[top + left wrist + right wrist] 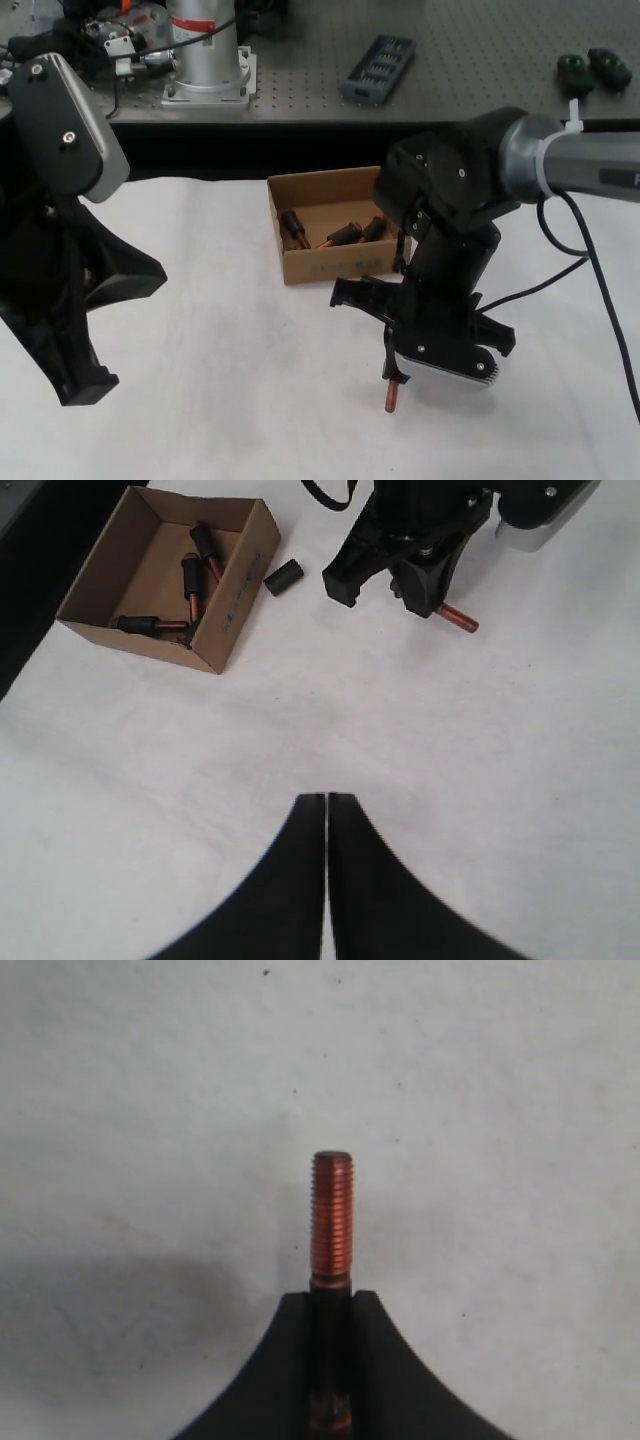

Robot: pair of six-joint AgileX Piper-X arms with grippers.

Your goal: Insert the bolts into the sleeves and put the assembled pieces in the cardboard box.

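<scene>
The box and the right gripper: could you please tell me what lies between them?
One loose sleeve on the cloth, close beside the box; the left wrist view shows it.

Copper-orange bolt (332, 1215); blk sleeve (283, 577); brown cardboard box (236, 588), 3 blk/orange pieces (190, 585); white bench cloth (450, 780).

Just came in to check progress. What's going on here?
The right arm holds a copper bolt in shut jaws, thread pointing down at the white cloth, near the cardboard box. The box holds a few assembled pieces; one loose black sleeve lies beside it. The left arm hangs above the cloth, jaws shut and empty.
</scene>
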